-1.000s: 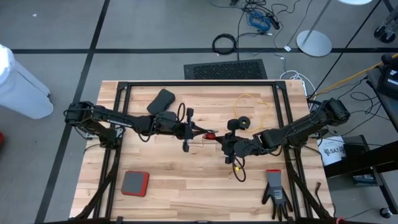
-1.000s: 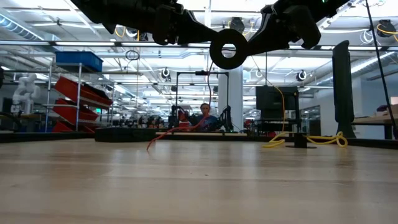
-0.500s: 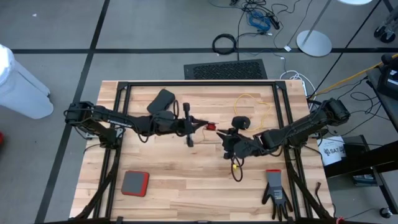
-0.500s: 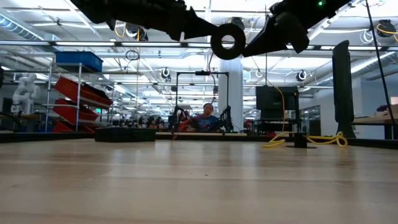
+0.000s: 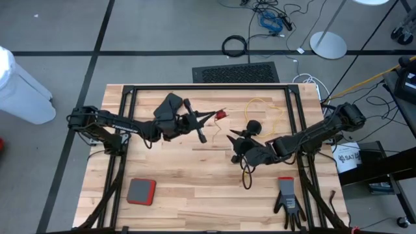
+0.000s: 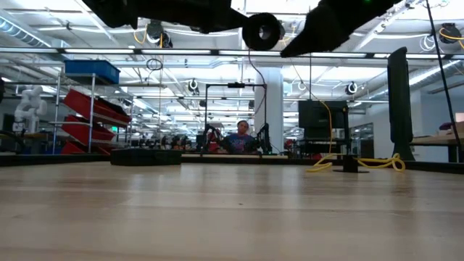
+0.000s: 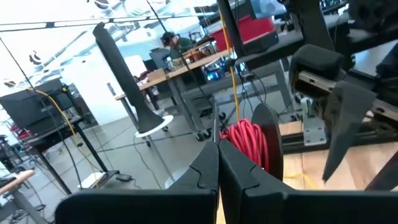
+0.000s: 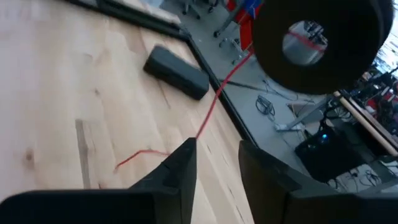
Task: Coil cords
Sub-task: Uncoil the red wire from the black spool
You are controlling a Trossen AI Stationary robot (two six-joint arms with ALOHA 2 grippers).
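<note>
Left pincer (image 7: 217,158) is pinched fully shut and, as far as I can judge, it's got the red cord's black reel (image 6: 262,30) by the rim of one side. The reel hangs in the air well above the desk (image 5: 188,175), with most of the cord wound on as a fat red bundle. Right pincer (image 8: 217,149) is just beside it, fingers apart with nothing between them, and a loose red tail hangs from the reel in the air, its end clear of the wood.

If I were doing this step, I'd have the right pincer catch that loose tail close to the reel, not far out. Then lay it round with a bit of tension so the turns don't spring off, while the left keeps the reel steady and doesn't twist.

The yellow cord (image 5: 265,107) lies uncoiled at the far side of the desk by its own reel (image 5: 253,127), so that one's next I guess
</note>
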